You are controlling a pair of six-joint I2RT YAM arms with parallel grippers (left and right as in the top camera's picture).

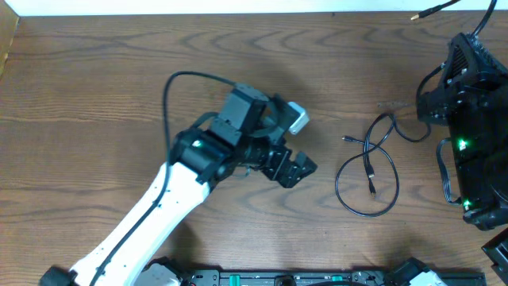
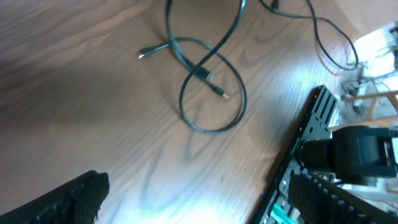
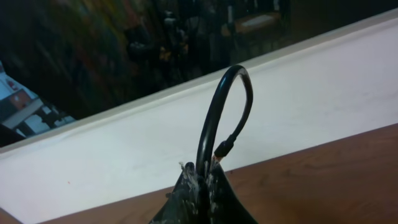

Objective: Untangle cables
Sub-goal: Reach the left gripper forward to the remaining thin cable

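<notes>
Lying loose near the counter's right edge, the cables (image 1: 369,171) form one oval loop.
Three plug ends (image 1: 371,189) show; the loop's long axis runs from near edge to far edge, its tail toward the far right corner. Of two claws, the left gripper (image 1: 295,168) is spread wide and empty, and the right gripper (image 3: 202,177) is pinched on a bend of another cable.

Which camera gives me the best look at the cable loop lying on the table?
Left wrist view: the cable loop is large and close, with crossings and plug ends clear. Overhead shows it whole but small. Right wrist misses it, showing only a second cable arching from the right gripper.
</notes>
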